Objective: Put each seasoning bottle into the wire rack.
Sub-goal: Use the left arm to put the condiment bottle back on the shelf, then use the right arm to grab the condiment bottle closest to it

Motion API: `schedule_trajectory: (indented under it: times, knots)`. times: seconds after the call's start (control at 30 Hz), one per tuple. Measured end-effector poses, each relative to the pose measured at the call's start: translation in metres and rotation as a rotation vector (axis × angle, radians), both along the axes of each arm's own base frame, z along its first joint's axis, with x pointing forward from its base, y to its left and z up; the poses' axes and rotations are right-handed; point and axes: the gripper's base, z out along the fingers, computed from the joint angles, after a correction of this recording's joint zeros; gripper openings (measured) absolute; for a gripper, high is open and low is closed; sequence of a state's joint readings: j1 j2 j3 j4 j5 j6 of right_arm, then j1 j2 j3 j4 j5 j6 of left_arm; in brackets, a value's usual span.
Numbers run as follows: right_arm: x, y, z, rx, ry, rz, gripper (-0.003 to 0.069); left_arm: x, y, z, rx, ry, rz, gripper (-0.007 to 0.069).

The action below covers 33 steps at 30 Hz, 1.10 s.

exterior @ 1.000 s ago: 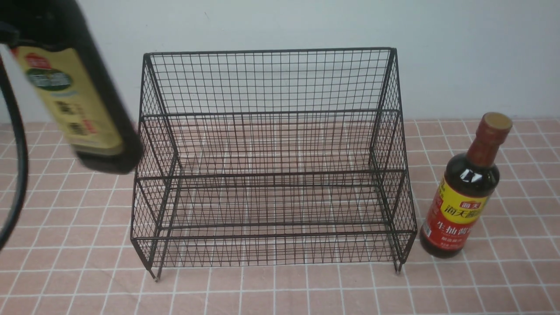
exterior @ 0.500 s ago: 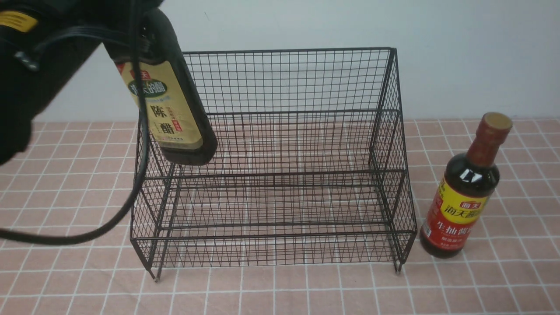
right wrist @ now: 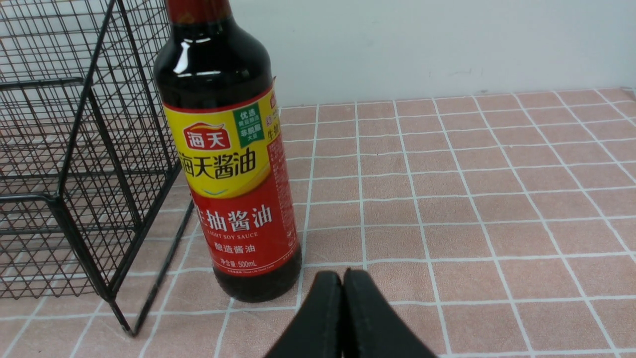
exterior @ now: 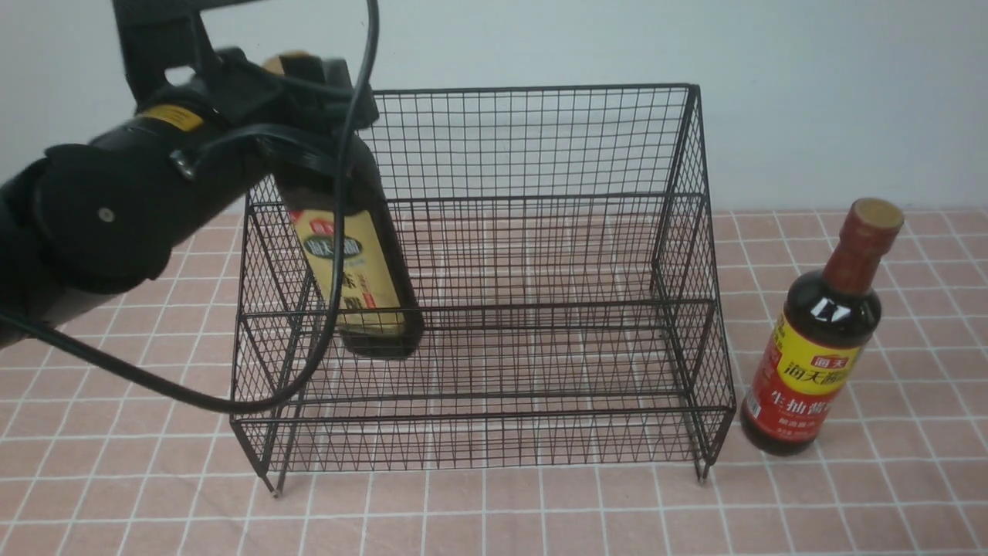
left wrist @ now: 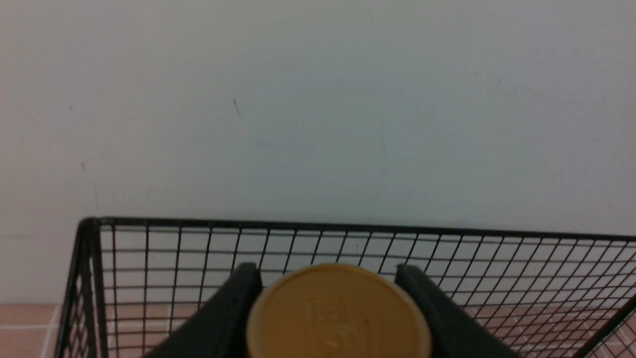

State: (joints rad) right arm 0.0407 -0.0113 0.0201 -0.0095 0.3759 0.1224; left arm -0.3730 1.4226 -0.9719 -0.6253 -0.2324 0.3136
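Pink tiled tabletop (exterior: 494, 517) before a pale wall. Left gripper (left wrist: 325, 273) pinches the tan-label bottle (exterior: 359, 278) at its gold cap (left wrist: 338, 318); the bottle hangs tilted inside the left end of the wire rack (exterior: 540, 147). Red-label bottle (exterior: 806, 371) stands upright on the tiles just beside the rack's right side. Right gripper (right wrist: 343, 283), fingers pressed together and empty, hovers well back from it.

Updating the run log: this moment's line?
left claw: holding tan-label bottle tilted in rack | right claw: shut, empty | red-label bottle: beside rack
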Motion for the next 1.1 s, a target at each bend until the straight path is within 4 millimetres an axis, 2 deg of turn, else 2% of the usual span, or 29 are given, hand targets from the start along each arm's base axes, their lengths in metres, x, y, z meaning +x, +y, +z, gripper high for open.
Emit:
schedule_trajectory:
  times: [0.33, 0.6, 0.7, 0.8, 0.93, 0.97, 1.1]
  knots:
    - [0.0, 0.0, 0.0, 0.0, 0.0, 0.0, -0.0014, 0.005, -0.003, -0.012, 0.007, 0.054, -0.008, 0.0308]
    - [0.0, 0.0, 0.0, 0.0, 0.0, 0.0, -0.0014, 0.003, -0.005, -0.007, 0.178, 0.025, -0.075, 0.0463]
    - [0.0, 0.0, 0.0, 0.001, 0.0, 0.0, -0.0014, -0.002, -0.006, -0.006, 0.204, 0.047, -0.117, 0.0469]
    - [0.0, 0.0, 0.0, 0.002, 0.0, 0.0, -0.0014, -0.011, -0.005, 0.006, 0.236, 0.019, -0.144, 0.0444]
    - [0.0, 0.0, 0.0, 0.003, 0.0, -0.001, -0.0014, -0.023, 0.0, 0.025, 0.27, -0.052, -0.15, 0.0367]
    - [0.0, 0.0, 0.0, 0.003, 0.0, -0.001, -0.0014, -0.028, 0.002, 0.031, 0.274, -0.077, -0.148, 0.0326]
    - [0.0, 0.0, 0.0, 0.003, 0.0, -0.001, -0.0014, -0.032, 0.003, 0.037, 0.276, -0.094, -0.149, 0.0254]
